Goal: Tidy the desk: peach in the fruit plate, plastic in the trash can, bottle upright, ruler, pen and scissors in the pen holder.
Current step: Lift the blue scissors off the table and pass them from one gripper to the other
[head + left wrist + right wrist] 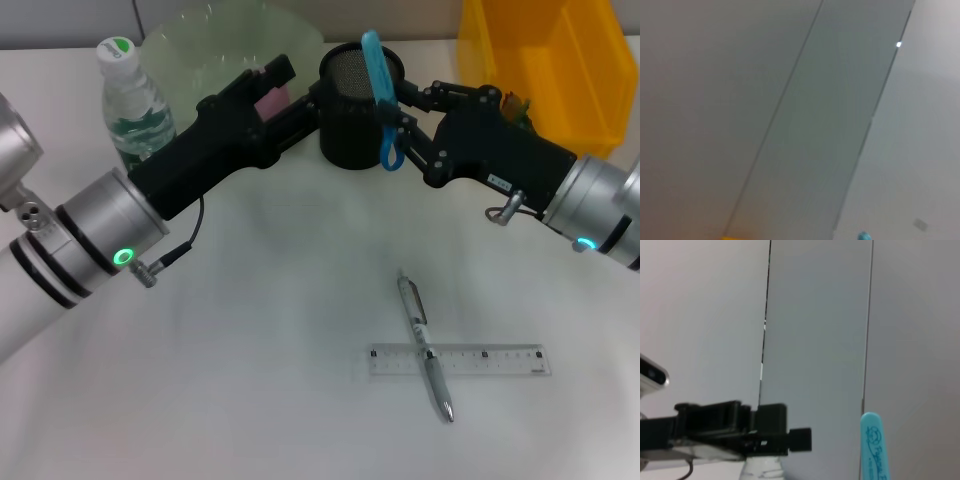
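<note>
The blue scissors (379,92) hang upright at the near rim of the black mesh pen holder (352,120), with my right gripper (397,112) shut on them; their blue tip (871,445) also shows in the right wrist view. My left gripper (283,88) reaches in beside the holder's left side with its fingers apart, and a pink peach (271,98) shows between them over the green fruit plate (215,42). The bottle (131,100) stands upright at the far left. The pen (425,345) lies across the clear ruler (458,360) on the near table. Plastic is in view.
The yellow trash can (560,60) stands at the back right behind my right arm. White table lies bare between the arms and the pen. The left arm's gripper (740,432) shows in the right wrist view.
</note>
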Controlling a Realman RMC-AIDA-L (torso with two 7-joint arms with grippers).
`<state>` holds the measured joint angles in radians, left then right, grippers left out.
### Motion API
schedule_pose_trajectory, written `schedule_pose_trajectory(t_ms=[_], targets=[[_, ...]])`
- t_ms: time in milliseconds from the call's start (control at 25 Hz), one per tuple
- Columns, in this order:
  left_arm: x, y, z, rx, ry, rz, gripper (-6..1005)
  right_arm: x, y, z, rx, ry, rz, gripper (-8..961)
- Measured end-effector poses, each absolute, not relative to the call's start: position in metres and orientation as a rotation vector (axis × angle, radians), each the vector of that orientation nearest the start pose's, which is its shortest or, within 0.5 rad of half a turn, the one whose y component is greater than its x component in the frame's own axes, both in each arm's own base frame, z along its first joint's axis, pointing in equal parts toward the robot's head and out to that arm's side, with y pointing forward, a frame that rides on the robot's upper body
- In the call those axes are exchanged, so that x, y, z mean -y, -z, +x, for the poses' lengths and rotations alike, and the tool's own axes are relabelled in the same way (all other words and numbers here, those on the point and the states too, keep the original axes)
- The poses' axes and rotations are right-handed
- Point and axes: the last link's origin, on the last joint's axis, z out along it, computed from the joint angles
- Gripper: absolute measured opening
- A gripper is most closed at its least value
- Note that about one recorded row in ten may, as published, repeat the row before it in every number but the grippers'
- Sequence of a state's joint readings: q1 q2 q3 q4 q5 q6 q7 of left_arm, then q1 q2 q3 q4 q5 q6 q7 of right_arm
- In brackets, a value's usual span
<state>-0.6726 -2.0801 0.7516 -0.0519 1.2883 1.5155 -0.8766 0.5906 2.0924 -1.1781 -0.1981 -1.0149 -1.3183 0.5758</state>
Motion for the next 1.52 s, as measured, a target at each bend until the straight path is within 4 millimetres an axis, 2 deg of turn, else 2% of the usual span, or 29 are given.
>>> schedule_pose_trajectory(t_ms=[480, 1040, 1520], targets=[[-0.329, 0.07, -0.217, 0.655, 1.305, -2.098, 712, -0.351, 0.068, 0.228, -0.158, -0.905, -2.281, 215], [-0.341, 0.089, -0.195, 0.605, 1.234, -2.123, 710, -0.356, 0.077, 0.216, -0.15, -0.898, -2.325, 214], [-0.344, 0.094, -0.196, 0.605, 1.173, -2.084, 708, -0.356, 0.081, 0.213, -0.14, -0.882, -2.312, 213]])
